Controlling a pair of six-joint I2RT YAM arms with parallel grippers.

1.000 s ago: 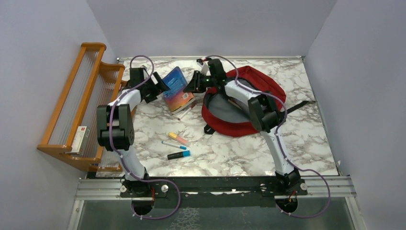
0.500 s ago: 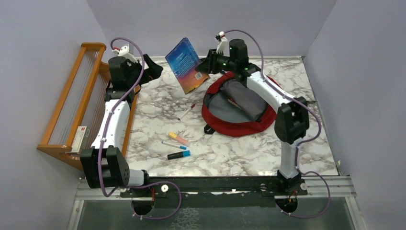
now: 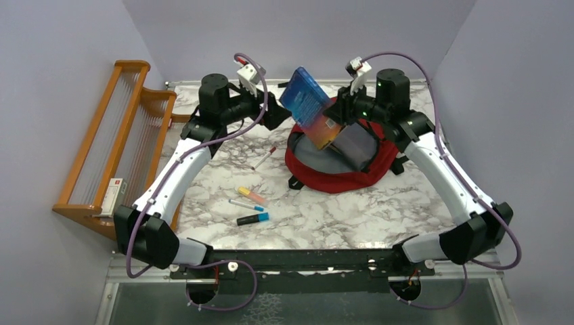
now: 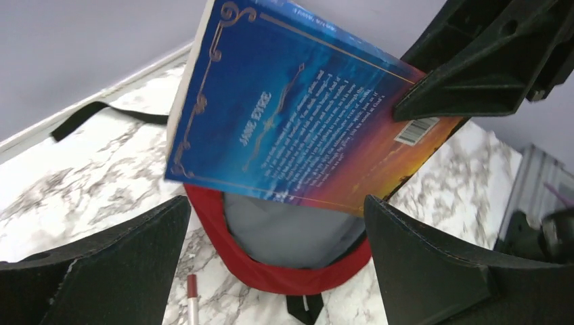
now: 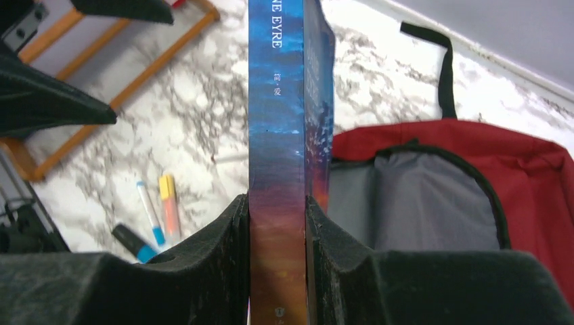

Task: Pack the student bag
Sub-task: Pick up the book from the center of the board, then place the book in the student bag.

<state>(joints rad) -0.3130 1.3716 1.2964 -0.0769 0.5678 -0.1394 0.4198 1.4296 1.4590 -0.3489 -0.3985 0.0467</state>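
The red bag (image 3: 338, 180) lies flat on the marble table (image 3: 223, 159), right of centre towards the back, its mouth unzipped and grey lining showing. Above it the right gripper (image 3: 337, 120) pinches a blue book (image 3: 308, 101) by its lower end, tilted over the opening. The left gripper (image 3: 276, 114) gapes wide beside the book, holding nothing.

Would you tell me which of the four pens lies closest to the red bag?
The thin white pen with the red cap, lying alone beside the bag; the other three lie together nearer the arms' bases.
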